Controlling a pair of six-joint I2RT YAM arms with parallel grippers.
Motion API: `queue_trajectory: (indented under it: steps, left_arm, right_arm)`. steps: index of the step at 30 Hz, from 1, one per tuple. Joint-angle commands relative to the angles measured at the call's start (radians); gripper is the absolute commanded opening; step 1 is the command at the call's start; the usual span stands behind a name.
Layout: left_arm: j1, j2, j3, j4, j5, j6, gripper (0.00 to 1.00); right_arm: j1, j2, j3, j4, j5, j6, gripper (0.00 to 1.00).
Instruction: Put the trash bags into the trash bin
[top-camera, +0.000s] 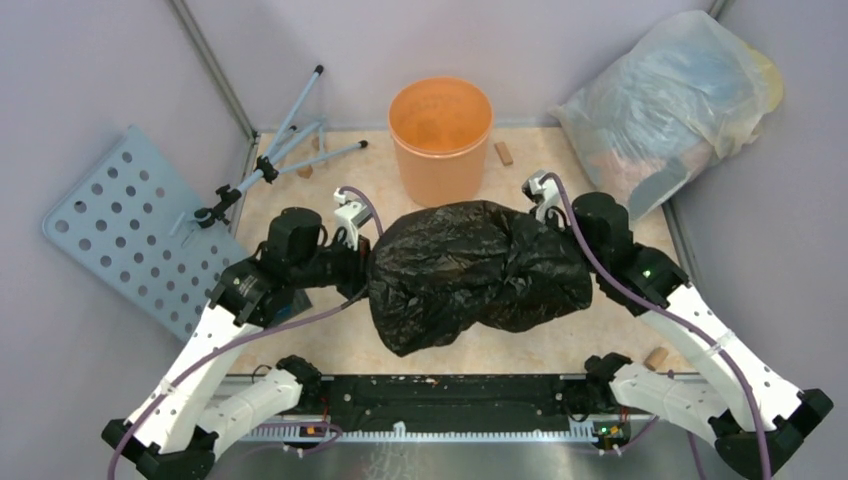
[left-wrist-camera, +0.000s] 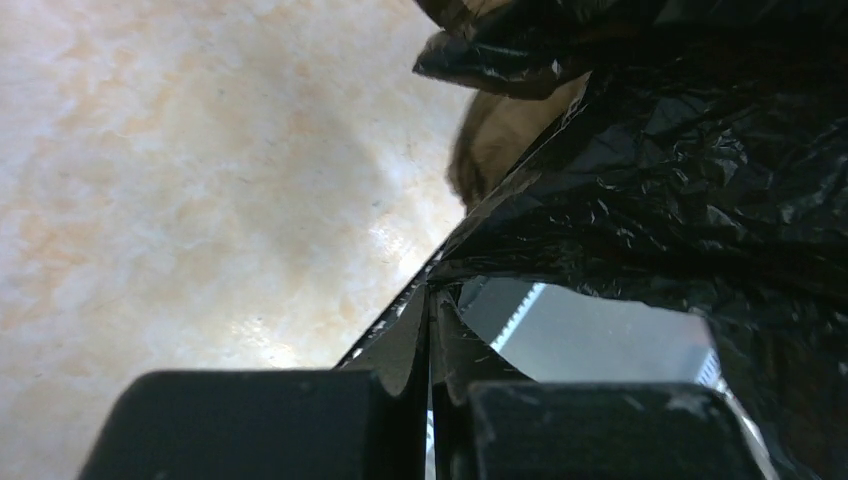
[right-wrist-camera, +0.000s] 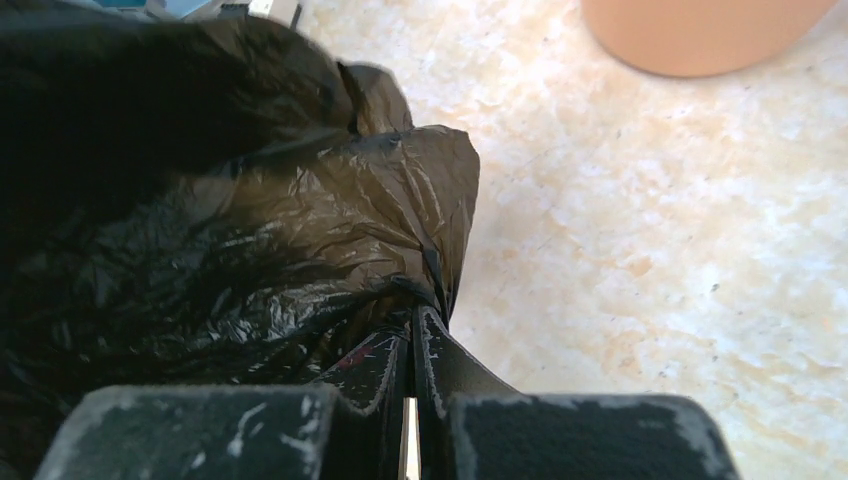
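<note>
Left claw & right claw are pinched tight on opp. edges of bag, slung betw. them over counter, just short of bin. Bag is judged light, floppy, slick; bunched folds are best gripped.

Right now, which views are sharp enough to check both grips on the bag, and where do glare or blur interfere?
Top external: even light, sharp, slight sheen on the bag. Left wrist: table blurred with a glare patch; film at the left gripper is crisp. Right wrist: bag's upper left dark and soft, bin blurred; pinch at the right gripper is clear.
</note>
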Motion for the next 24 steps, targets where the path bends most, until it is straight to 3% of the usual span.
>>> queue_trajectory:
  steps: [1,6,9,12,15,17,20,22,24]
  left_arm:
    - [0.000,0.006,-0.023,0.081,0.174,-0.021,0.00]
    - [-0.001,0.049,-0.059,0.173,0.108,-0.058,0.00]
    - [0.000,0.107,-0.005,0.238,0.081,-0.048,0.00]
    - [-0.001,0.095,0.074,0.271,0.053,0.032,0.00]
    - [0.000,-0.007,0.064,0.383,0.133,0.154,0.00]
    - [0.000,-0.098,0.019,0.472,0.251,0.225,0.00]
    - [0.000,-0.225,-0.049,0.600,0.432,0.293,0.00]
    - [-0.001,-0.289,-0.088,0.738,0.498,0.283,0.00]
    - [-0.001,-0.325,-0.107,0.956,0.513,0.242,0.00]
  right_arm:
    - [0.000,0.045,0.041,-0.026,-0.030,0.072,0.00]
    - [-0.001,0.209,0.101,-0.056,0.073,0.136,0.00]
    - [0.000,0.234,0.135,0.034,-0.015,0.049,0.00]
    - [0.000,0.144,0.115,0.146,-0.123,-0.017,0.00]
    - [-0.001,-0.004,0.022,0.284,-0.210,-0.112,0.00]
    - [0.000,-0.121,-0.047,0.356,-0.354,-0.203,0.00]
    - [0.000,-0.296,-0.195,0.603,-0.593,-0.207,0.00]
    - [0.000,-0.387,-0.294,0.936,-0.591,-0.090,0.00]
    - [0.000,-0.399,-0.295,1.116,-0.573,-0.012,0.00]
